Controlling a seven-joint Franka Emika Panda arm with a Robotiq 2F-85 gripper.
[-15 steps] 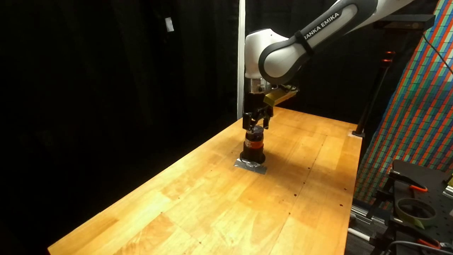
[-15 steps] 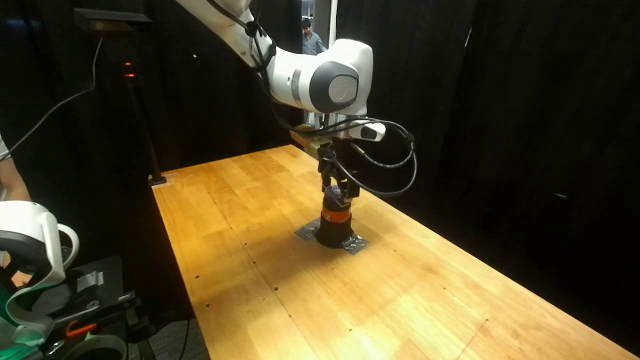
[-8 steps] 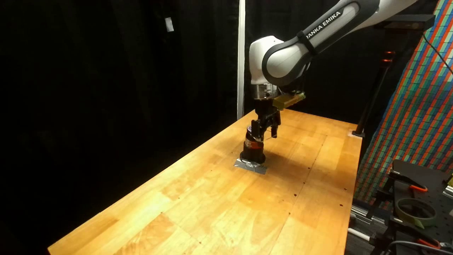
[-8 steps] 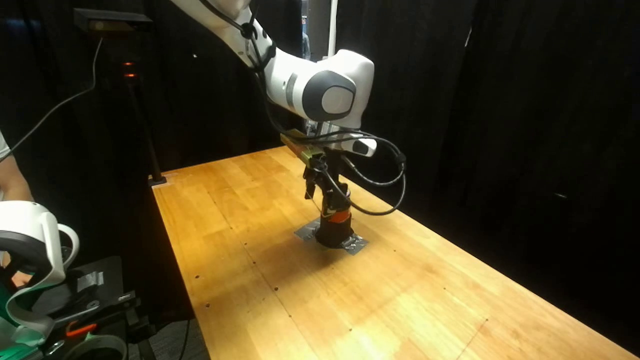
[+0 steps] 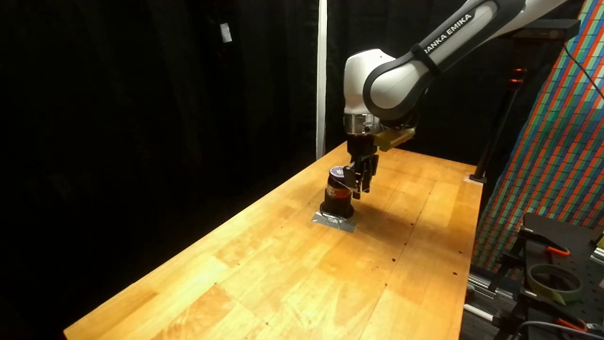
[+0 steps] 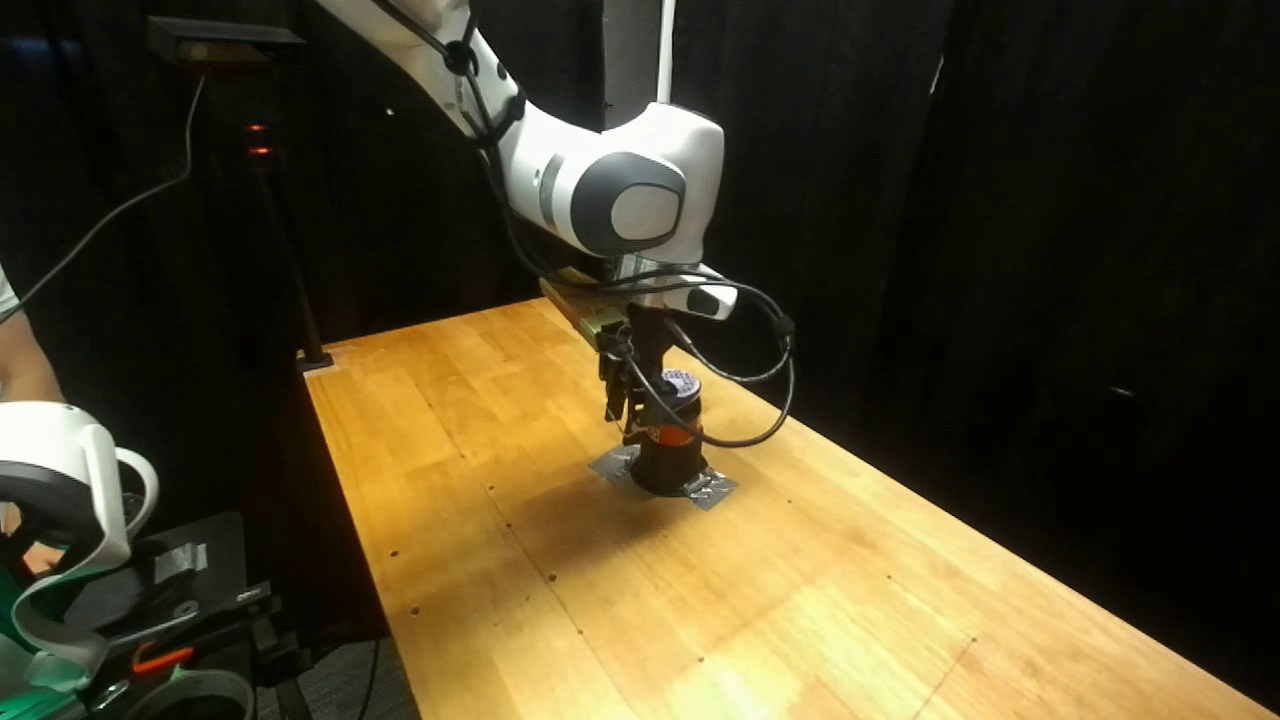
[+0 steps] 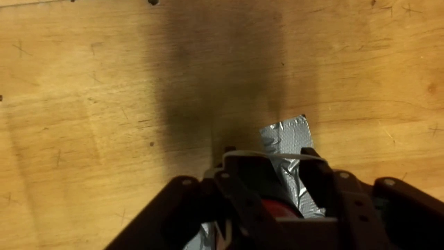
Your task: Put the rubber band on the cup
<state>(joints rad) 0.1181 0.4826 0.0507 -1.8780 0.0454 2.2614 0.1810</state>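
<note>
The cup [image 5: 337,196] is standing upright on the table [image 5: 292,274], and strips of silver tape [image 6: 711,488] are binding its foot to the wood, presumably because a stretched band would be tipping or dragging a loose one. The end effector [image 7: 269,156] is hanging just beside the cup and pointing downward, its fingers [image 7: 314,178] reaching to about the level of the cup's orange stripe [image 6: 673,437]. They are standing part-way apart, with nothing visibly pinched between them; the pale rubber band [image 7: 249,152] is spanning the gap, apparently looping over them. The spread is probably serving to hold the loop wide. In an exterior view a thin pale line is crossing the cup's upper part toward the fingers; it is likely the same band, though how much of the cup it is encircling is not showing. What is seemingly remaining is freeing the fingers without the band springing off over the cup's top.

Around the cup, the table's pale planks are showing small dark holes [image 5: 393,260]. Black curtains [image 5: 155,141] are hanging behind the cup; well apart from it, a black shelf [image 5: 549,225] is carrying a roll of tape [image 5: 542,291], and a person's arm [image 6: 28,370] is showing.
</note>
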